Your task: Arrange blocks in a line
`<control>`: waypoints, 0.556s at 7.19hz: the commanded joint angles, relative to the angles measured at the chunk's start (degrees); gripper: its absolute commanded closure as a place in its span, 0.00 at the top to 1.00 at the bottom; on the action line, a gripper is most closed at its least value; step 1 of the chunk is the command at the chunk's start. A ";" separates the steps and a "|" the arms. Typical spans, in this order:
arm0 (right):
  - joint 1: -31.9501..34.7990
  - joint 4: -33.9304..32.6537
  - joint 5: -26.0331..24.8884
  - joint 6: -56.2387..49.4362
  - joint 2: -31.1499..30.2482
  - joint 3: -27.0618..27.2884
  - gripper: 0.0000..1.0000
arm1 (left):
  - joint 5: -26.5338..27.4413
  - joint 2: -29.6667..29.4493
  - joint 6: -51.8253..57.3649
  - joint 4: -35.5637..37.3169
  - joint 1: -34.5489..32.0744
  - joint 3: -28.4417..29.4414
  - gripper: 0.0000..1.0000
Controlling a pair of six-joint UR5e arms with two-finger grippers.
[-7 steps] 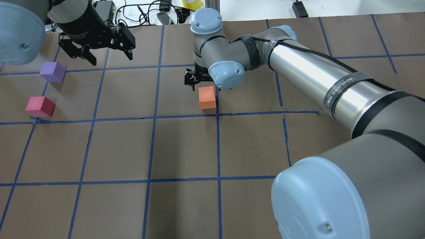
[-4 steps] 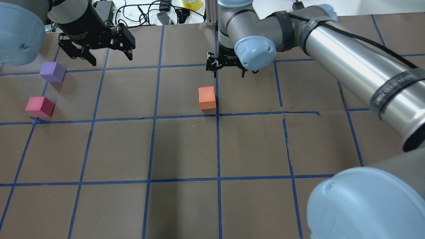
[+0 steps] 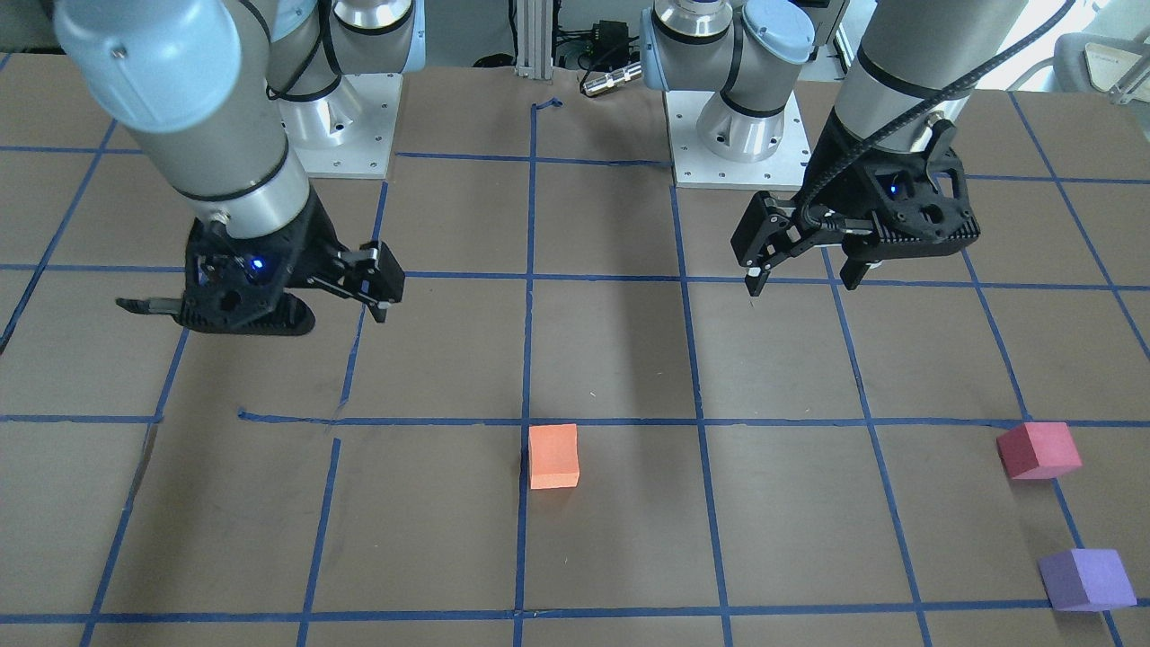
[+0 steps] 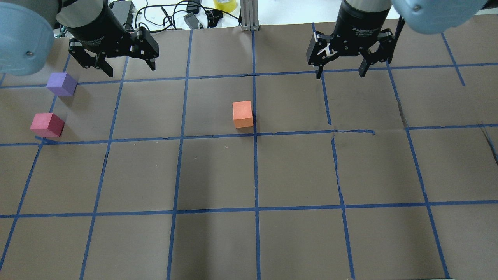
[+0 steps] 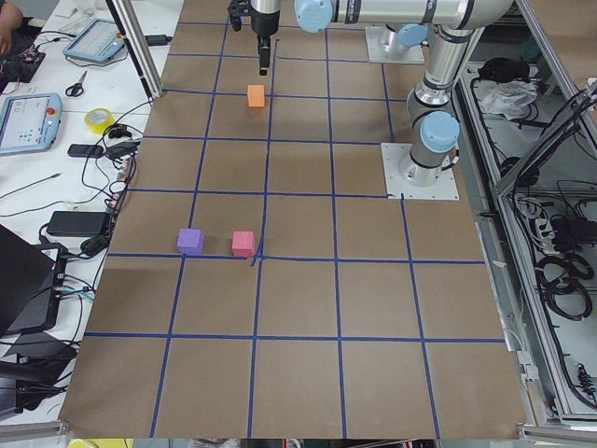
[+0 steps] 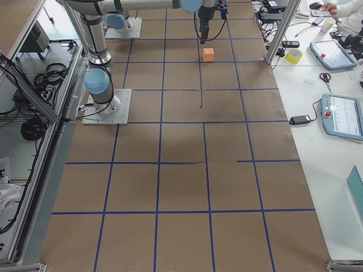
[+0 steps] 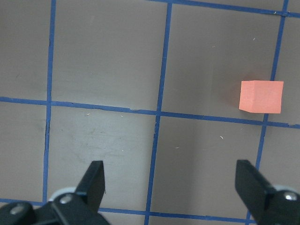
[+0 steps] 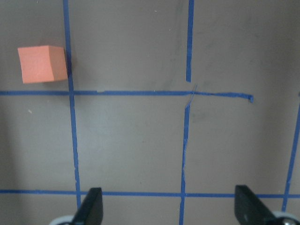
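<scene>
The orange block (image 4: 242, 114) sits alone near the table's middle; it also shows in the front view (image 3: 552, 456), the left wrist view (image 7: 261, 96) and the right wrist view (image 8: 42, 63). The purple block (image 4: 61, 84) and the red-pink block (image 4: 47, 125) sit close together at the far left. My left gripper (image 4: 130, 69) hangs open and empty just right of and beyond the purple block. My right gripper (image 4: 341, 74) hangs open and empty, well to the right of and beyond the orange block.
The brown table (image 4: 218, 171) carries a blue tape grid. Cables, adapters and a yellow tape roll (image 4: 224, 4) lie past the far edge beside an aluminium post (image 4: 249, 15). Both arm bases (image 3: 737, 135) stand at the robot's side.
My right arm has swung up and to the right, away from the orange block, its gripper staying open. The left arm and all three blocks have not moved.
</scene>
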 commanded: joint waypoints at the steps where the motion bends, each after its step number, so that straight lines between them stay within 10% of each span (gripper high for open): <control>1: -0.84 4.08 -1.22 -1.92 -4.48 0.90 1.00 | 0.00 -0.03 0.00 0.09 0.00 0.00 1.00; 4: -4.09 -0.12 -1.68 -2.19 -3.17 0.99 1.00 | 0.00 -0.03 0.00 0.00 0.00 0.00 1.00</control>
